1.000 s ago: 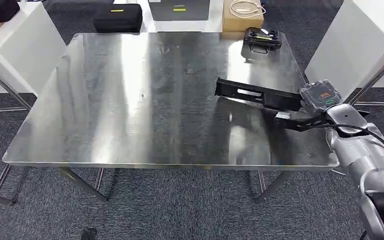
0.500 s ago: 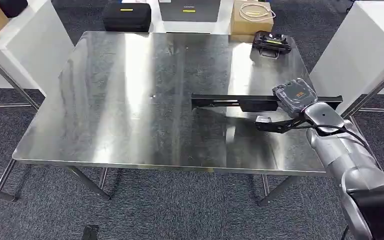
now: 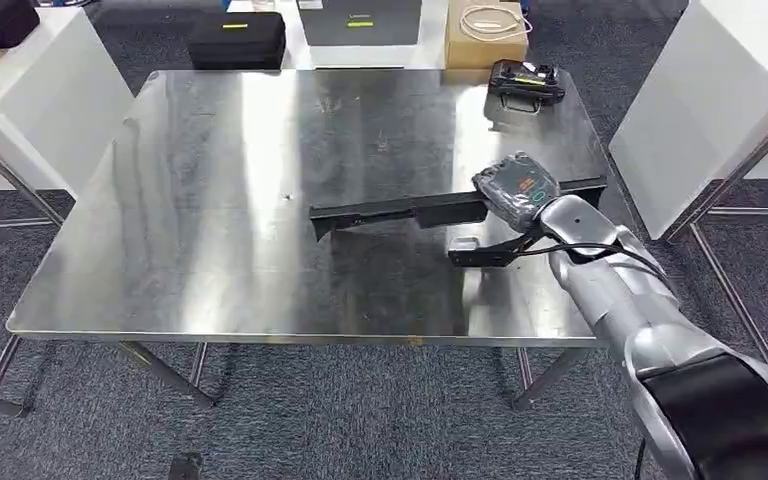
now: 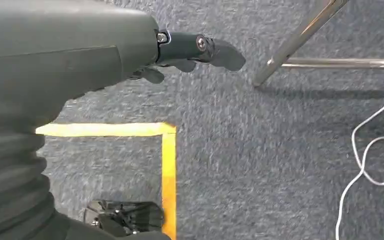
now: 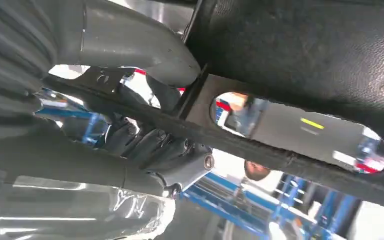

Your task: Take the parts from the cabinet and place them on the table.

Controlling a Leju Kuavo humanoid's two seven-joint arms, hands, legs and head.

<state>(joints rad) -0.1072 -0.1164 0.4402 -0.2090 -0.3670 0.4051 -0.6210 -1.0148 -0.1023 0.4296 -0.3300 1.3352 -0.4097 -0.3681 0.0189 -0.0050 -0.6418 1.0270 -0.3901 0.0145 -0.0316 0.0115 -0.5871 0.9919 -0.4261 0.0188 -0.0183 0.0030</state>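
While held level over the steel table (image 3: pixel 210 250) near its right side, ready for setting down, long black part (image 3: pixel 400 210) clamped between thumb and curled fingers of right hand (image 3: pixel 515 190); left hand (image 4: pixel 190 50) hanging, fingers seemingly loose, holding nothing.

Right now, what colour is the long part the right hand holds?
Black, matte; the long part in the right hand shows best in the head view.

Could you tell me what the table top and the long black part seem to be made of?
Table top: likely stainless steel, brushed; it shows streaky mirror-like reflections. Long black part, held by the right hand: matte black with a fine grain and a cut-out slot; painted metal or plastic, I cannot tell.
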